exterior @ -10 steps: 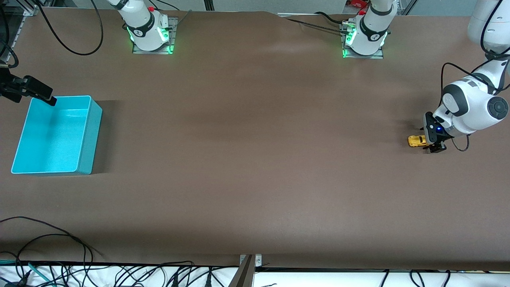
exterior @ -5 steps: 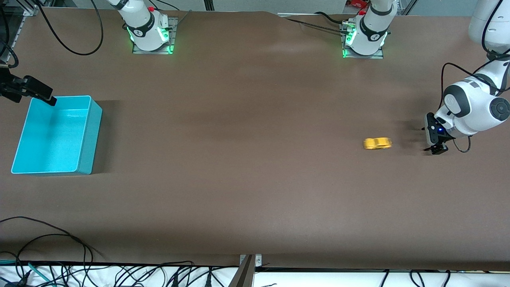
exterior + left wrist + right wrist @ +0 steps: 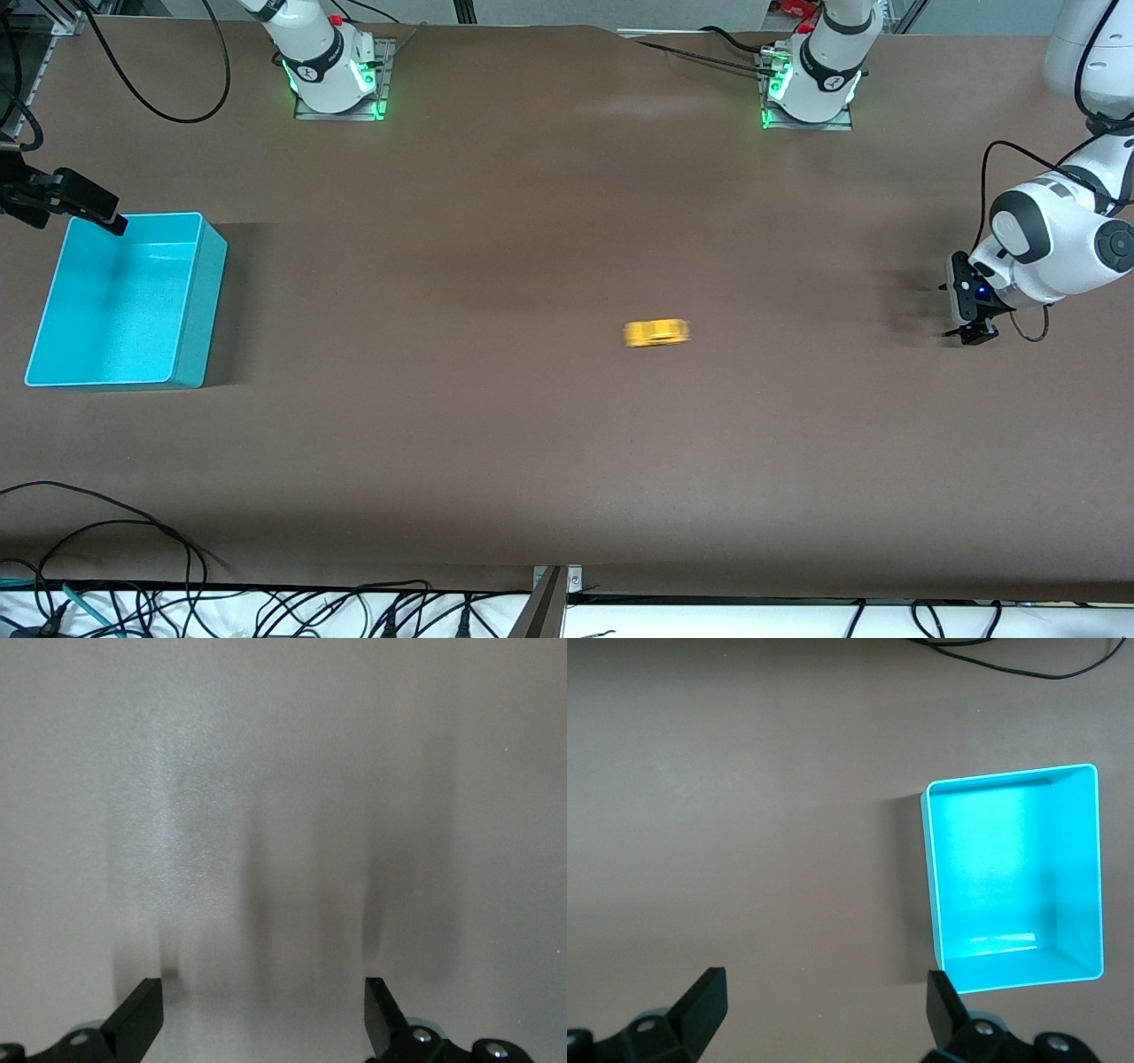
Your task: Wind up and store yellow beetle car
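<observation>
We judge the car (image 3: 656,332), a blur mid-worktop and probably rolling, light, hard and slippery, best pinched across its sides, while left claw (image 3: 971,334) by one end and right claw (image 3: 113,222) over the bin's (image 3: 190,306) corner gape empty.

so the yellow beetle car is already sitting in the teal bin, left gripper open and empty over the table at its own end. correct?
Not quite. The front view shows the yellow beetle car out on the open table near its middle, not in the teal bin, which holds nothing. The rest stands: the left gripper is open and empty over the table at its own end.
</observation>
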Robot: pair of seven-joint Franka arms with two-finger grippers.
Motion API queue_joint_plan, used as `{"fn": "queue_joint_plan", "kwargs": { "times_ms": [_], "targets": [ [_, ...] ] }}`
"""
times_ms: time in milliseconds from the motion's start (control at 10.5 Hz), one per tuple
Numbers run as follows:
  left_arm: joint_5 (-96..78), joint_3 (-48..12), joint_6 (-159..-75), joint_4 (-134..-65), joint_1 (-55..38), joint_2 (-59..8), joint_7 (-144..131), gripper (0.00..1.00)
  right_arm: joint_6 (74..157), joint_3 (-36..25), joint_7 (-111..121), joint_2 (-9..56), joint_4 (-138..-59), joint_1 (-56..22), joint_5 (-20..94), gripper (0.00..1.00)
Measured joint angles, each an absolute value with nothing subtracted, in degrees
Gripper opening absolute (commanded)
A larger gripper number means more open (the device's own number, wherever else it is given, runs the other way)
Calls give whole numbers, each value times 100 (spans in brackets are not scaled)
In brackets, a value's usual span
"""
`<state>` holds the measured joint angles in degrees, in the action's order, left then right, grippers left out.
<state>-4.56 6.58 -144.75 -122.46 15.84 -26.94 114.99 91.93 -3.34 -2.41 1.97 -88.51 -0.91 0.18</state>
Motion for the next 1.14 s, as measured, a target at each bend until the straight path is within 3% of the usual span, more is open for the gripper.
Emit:
{"fn": "queue_joint_plan", "kwargs": {
  "times_ms": [667, 1143],
  "targets": [
    [-457, 647, -13461, -11535, 1550, -2631, 11500, 100, 9193, -319, -241, 229, -8851, -116, 18, 100],
    [-470, 643, -12665, -11160, 1297, -1785, 11407, 100, 9198, -320, -241, 235, -8850, -116, 18, 100]
  ]
}}
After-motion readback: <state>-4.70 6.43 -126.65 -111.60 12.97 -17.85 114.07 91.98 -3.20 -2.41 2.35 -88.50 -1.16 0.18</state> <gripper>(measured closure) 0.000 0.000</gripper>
